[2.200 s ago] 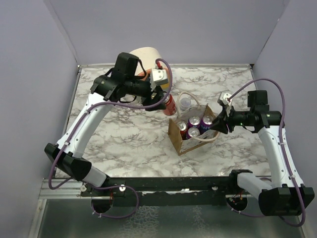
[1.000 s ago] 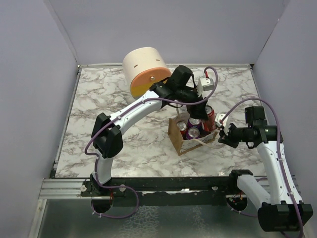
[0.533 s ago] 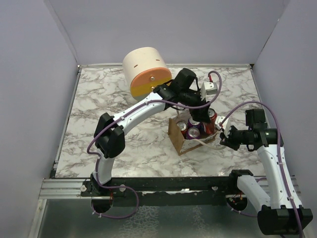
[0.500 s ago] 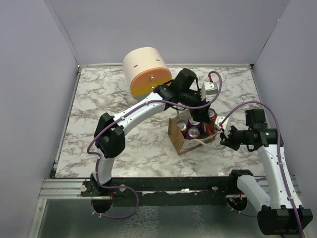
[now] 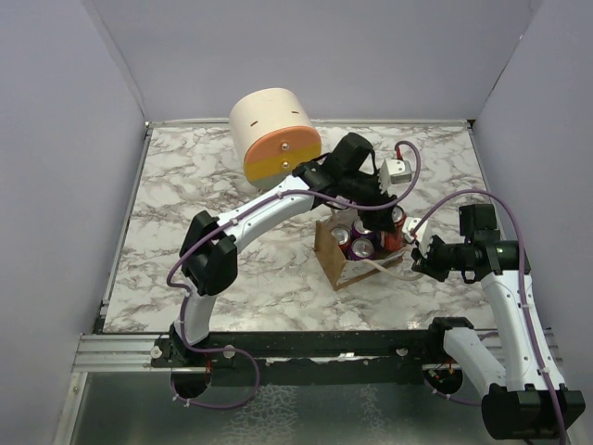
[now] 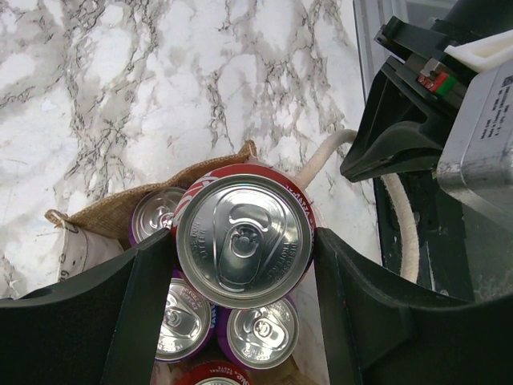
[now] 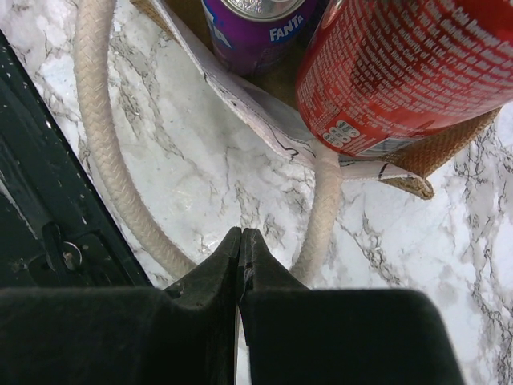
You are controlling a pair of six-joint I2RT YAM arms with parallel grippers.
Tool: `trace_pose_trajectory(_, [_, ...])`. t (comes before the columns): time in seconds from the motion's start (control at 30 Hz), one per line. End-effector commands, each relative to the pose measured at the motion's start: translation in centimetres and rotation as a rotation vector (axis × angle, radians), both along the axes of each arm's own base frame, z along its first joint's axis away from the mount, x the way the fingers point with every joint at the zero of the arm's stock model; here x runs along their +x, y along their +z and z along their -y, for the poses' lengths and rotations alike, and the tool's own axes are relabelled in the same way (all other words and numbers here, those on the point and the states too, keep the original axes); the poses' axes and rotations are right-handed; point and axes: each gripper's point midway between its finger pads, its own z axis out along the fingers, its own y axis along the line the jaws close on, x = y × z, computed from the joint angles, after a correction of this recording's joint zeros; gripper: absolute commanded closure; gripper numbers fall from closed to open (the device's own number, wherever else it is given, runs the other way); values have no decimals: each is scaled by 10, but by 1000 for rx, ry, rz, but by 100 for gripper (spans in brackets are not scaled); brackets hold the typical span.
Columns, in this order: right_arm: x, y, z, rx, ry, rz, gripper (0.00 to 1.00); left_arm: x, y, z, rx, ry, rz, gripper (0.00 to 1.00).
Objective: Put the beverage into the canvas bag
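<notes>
Red soda can (image 6: 243, 233) is clamped in the left hand (image 6: 240, 250), tilted over a corner of the canvas bag (image 5: 326, 252) beside purple Fanta cans (image 6: 260, 335). Right hand (image 7: 240, 234) is closed, empty, near the rope handle (image 7: 96, 144). Advised: level the can, clear the rim, lower fully before release.

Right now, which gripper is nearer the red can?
Left. The left gripper grips the red can from both sides at the bag's mouth. The right gripper sits shut beside the bag, tips inside the rope handle loop, clear of the can.
</notes>
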Motion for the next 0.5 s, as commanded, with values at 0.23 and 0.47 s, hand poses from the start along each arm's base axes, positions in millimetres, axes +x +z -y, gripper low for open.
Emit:
trace_pose_trajectory(0.23, [1, 12, -6, 35, 2, 13, 98, -6, 1, 12, -7, -34, 135, 100])
trace_pose_trajectory(0.47, [0, 15, -8, 50, 4, 14, 98, -11, 13, 21, -60, -31, 74, 100])
